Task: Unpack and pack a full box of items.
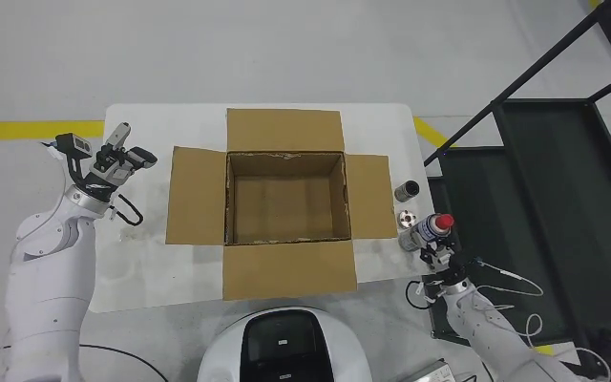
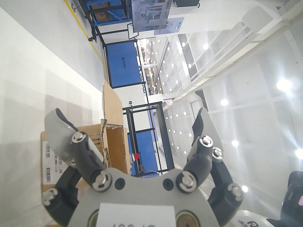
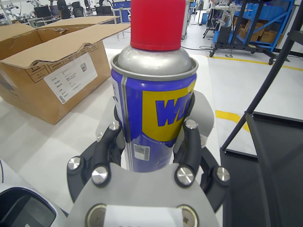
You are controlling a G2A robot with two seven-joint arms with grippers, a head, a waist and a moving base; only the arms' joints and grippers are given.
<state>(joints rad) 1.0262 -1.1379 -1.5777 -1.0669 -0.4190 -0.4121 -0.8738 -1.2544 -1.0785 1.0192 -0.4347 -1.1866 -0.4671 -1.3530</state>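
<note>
Open brown cardboard box (image 1: 286, 205) at centre of white table (image 1: 382, 119), four flaps splayed out. Right gripper (image 3: 156, 109) clamped on upright blue-and-yellow metal spray can with red cap (image 3: 153, 83) — at the table's right edge, apart from the box's right flap. Just beside it, small round silver metal fitting; farther back, small dark cylinder (image 1: 408, 191). Left gripper (image 2: 130, 114) spread wide, holding nothing — over the table's left edge.

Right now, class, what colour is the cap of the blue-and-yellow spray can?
Red; the plastic cap shows best in the right wrist view.
</note>
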